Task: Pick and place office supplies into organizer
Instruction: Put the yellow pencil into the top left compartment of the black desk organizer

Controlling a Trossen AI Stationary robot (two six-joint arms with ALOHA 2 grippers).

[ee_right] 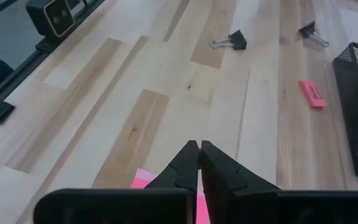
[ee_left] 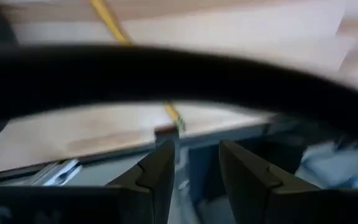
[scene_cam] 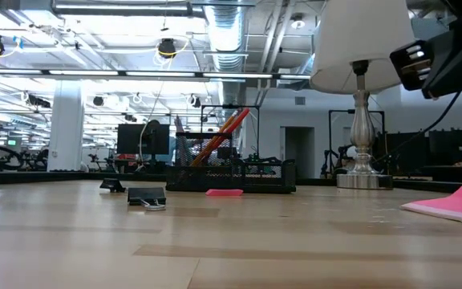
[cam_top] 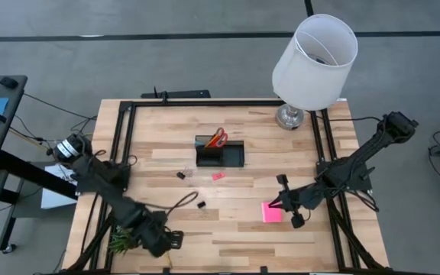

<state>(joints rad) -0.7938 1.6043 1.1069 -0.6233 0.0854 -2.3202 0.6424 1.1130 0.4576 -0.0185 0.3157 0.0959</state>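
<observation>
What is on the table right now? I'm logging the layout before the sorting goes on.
organizer: one, black mesh, table centre, far half.
scissors: one pair, red handles, standing in the organizer's box.
eraser: one, pink, just in front of the organizer.
binder clips: two, black, left of the eraser; the second nearer.
sticky pad: one, bright pink, right of centre.
lamp: one, white shade, far right corner.
plant tuft: one, green, near left edge.
left hand: dark, near left edge, fingers apart.
right hand: dark, shut, at the sticky pad.
</observation>
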